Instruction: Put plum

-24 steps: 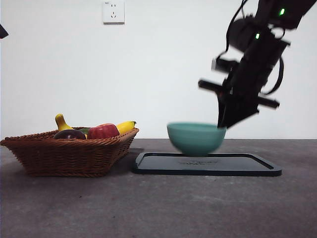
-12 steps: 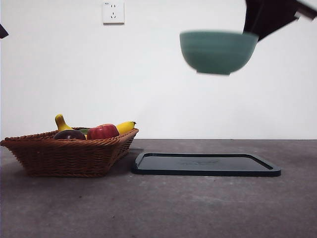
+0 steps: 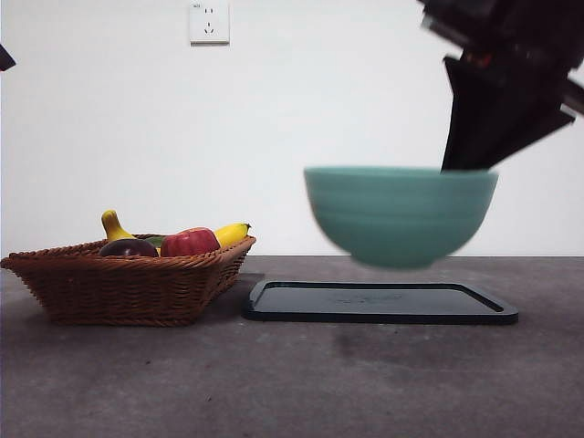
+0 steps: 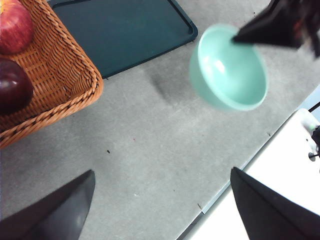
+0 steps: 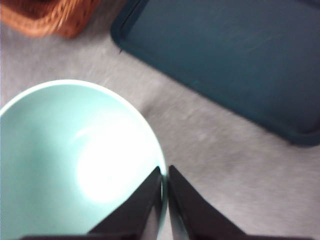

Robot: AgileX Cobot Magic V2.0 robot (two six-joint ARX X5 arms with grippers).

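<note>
The plum [image 3: 128, 247], half hidden behind the basket [image 3: 128, 287] rim, is lying beside the red fruit [image 3: 190, 242]; its round form is showing no axis. The right gripper [image 5: 165, 172], pinched on the bowl [image 3: 400, 214] rim, is holding it aloft; the left gripper [image 4: 160, 200] is gaping empty.

Teal bowl [image 3: 400, 215] no longer on black tray [image 3: 379, 302], lower than 0.5 s ago, nearer and larger in front view, pinched at rim by right gripper [image 5: 165, 172], clear above table [image 3: 292, 383]
</note>
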